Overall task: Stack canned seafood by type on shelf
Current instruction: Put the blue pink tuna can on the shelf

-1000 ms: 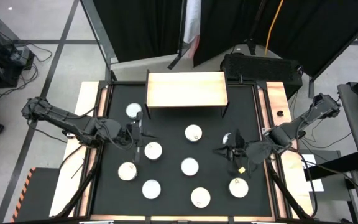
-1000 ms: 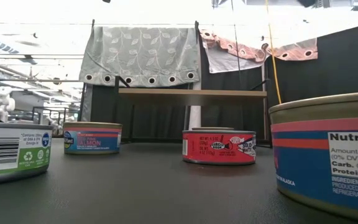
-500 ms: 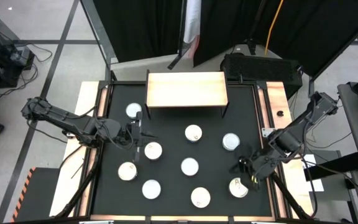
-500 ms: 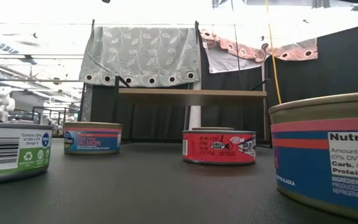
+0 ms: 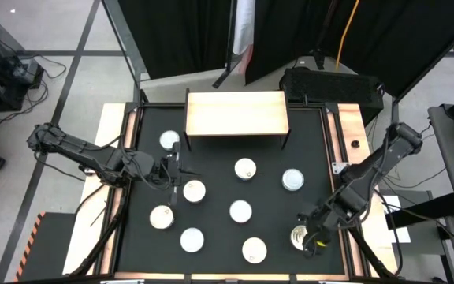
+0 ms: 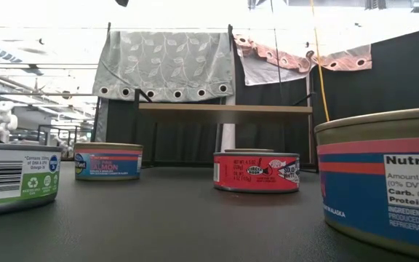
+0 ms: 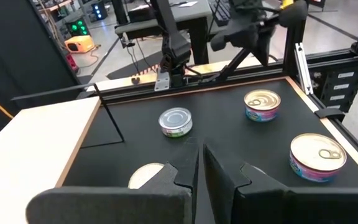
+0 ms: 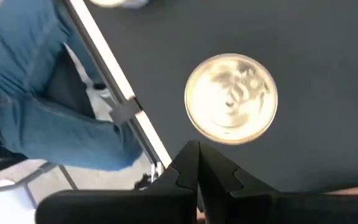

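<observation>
Hovering with fingers pressed together and empty, left gripper [image 5: 173, 175] over the table [image 5: 219, 158] left of centre beside scattered tins [image 5: 194, 191], shelf [image 5: 236, 113] bare at the far edge, right gripper [image 5: 312, 239] likewise pinched together above the near-right tin [image 5: 299, 236].

I count nine flat round tins of canned seafood [image 5: 241, 211] lying loose and upright on the black mat, silvery lids up, none stacked. One tin [image 5: 169, 140] sits just beside the shelf's left front leg. From table height I read a red-labelled tin [image 6: 256, 172], a blue one marked salmon [image 6: 108, 161] and a green-white one [image 6: 17, 178]. The shelf [image 5: 236, 113] stands at the far edge, light wood top bare, thin dark legs below.
</observation>
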Action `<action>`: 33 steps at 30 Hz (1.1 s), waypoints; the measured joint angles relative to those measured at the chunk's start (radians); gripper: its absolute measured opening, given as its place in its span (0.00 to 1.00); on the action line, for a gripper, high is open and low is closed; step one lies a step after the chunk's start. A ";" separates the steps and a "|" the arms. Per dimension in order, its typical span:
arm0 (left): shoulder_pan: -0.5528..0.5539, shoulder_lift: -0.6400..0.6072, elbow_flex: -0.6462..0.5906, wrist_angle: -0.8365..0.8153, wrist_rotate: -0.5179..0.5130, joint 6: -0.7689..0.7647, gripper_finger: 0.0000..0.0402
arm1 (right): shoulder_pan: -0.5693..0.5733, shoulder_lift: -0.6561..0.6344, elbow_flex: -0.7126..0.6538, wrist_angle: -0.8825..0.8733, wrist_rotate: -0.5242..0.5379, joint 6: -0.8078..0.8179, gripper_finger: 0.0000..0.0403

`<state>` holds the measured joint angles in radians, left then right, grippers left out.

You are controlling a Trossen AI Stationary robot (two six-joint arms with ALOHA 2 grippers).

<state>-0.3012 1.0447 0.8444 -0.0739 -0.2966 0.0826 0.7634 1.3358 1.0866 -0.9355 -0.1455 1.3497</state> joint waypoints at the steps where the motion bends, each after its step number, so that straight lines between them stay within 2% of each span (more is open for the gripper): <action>1: 0.000 0.000 0.000 0.000 0.000 0.000 0.07 | 0.008 0.015 0.000 0.001 -0.014 0.009 0.00; 5: 0.000 0.000 0.000 0.000 0.000 0.002 0.07 | 0.066 0.071 0.000 0.038 -0.049 0.019 0.00; 11: 0.000 0.000 0.000 0.004 0.000 0.025 0.07 | 0.129 0.140 0.000 0.117 -0.044 0.034 0.01; 15: 0.001 0.000 0.000 0.008 0.000 0.062 0.07 | 0.143 0.177 0.000 0.147 -0.007 0.028 0.07; 19: 0.001 0.000 0.000 0.037 0.000 0.085 0.07 | 0.143 0.204 0.000 0.130 -0.004 0.024 0.16; 23: 0.002 0.000 0.000 0.075 0.000 0.092 0.07 | 0.155 0.226 0.000 0.131 -0.005 -0.009 0.21; 28: 0.002 0.000 0.000 0.092 0.000 0.109 0.07 | 0.170 0.248 0.000 0.130 0.004 -0.046 0.20; 33: 0.011 0.000 0.000 0.094 0.000 0.109 0.07 | 0.175 0.269 0.000 0.118 0.048 -0.077 0.15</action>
<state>-0.2899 1.0451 0.8444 0.0200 -0.2970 0.1917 0.9386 1.6043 1.0863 -0.8178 -0.0980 1.2732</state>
